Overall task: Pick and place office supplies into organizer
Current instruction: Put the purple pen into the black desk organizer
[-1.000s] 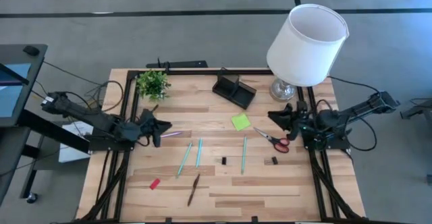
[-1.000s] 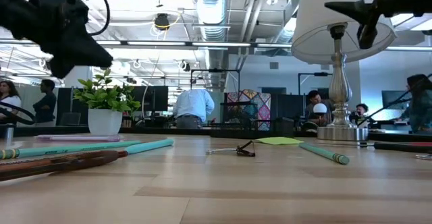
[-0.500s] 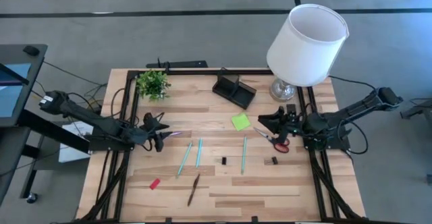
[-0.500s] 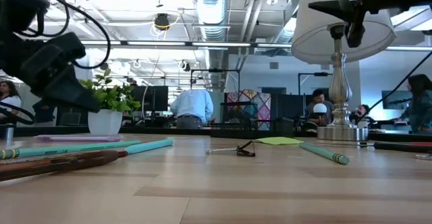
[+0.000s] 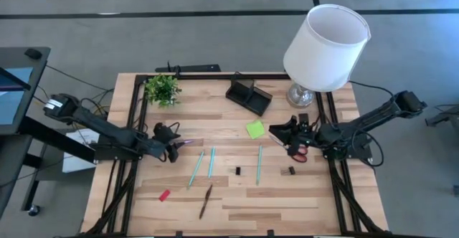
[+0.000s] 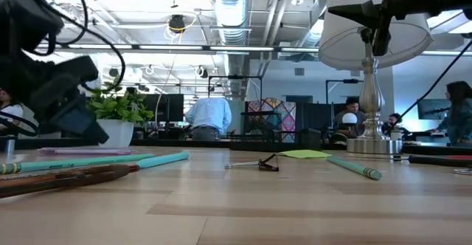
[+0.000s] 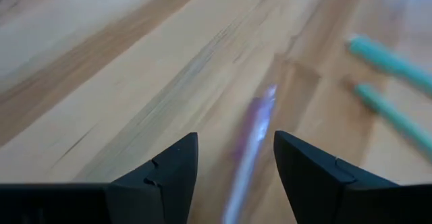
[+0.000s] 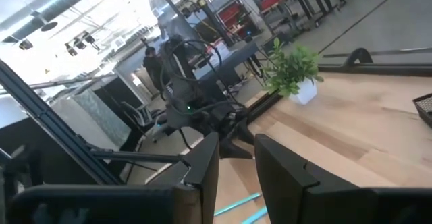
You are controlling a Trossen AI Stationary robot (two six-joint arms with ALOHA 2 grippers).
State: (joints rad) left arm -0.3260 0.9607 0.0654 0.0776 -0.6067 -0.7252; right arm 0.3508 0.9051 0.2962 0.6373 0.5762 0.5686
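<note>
The pink pen (image 7: pixel 251 137), thin and pale, lay near the table's (image 5: pixel 287 202) left edge, between the left gripper's (image 7: pixel 235 162) parted fingers. Bare wood surrounded it. The right gripper (image 5: pixel 282 130), fingers apart, hovered over the scissors (image 5: pixel 292 149).

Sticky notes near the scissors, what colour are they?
Lime green sticky notes, clearest in the high view.

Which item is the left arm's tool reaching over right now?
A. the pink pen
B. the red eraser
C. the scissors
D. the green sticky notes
A: in the left wrist view the pink pen lies between the open fingers of the left tool, and from above that tool sits right at the pen's end.
</note>
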